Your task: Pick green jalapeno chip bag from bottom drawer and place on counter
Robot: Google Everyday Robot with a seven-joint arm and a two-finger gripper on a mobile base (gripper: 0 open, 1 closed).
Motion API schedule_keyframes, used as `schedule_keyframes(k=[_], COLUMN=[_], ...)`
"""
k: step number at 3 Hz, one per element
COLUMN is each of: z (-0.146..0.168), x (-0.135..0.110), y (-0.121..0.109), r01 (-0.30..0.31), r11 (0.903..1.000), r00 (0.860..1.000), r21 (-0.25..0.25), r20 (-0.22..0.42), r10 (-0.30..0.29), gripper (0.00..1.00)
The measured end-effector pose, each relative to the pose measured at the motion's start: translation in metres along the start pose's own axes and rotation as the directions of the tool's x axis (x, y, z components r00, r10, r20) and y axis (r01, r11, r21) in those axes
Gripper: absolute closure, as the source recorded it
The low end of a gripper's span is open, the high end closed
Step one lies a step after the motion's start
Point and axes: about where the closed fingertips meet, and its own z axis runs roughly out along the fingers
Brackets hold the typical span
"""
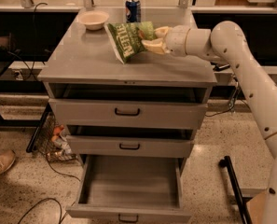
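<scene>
The green jalapeno chip bag [128,39] is a crinkly light-green bag with white lettering. My gripper [149,38] is opening at its right edge and letting go of it over the middle of the counter [91,64], its lower corner close to or touching the grey surface. My white arm [231,45] reaches in from the right. The bottom drawer [128,185] is pulled open below, and I see nothing inside it.
A cream bowl [93,19] and a blue can [133,9] stand at the back of the counter. The two upper drawers [127,112] are slightly ajar. A shoe [0,164] and cables lie on the floor at left. A dark frame [233,190] stands at right.
</scene>
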Motion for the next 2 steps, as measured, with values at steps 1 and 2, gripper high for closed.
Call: schedule_keyframes(k=[1, 2], z=[0.0069, -0.0007], x=[0.0027, -0.0016], y=[0.0022, 0.0057], r01=[0.001, 0.021], r11=[0.9997, 0.9991], r00=[1.000, 0.999], r21=[-0.024, -0.037], r20=[-0.018, -0.037], r10=[-0.001, -0.022], gripper=[0.04, 0.00])
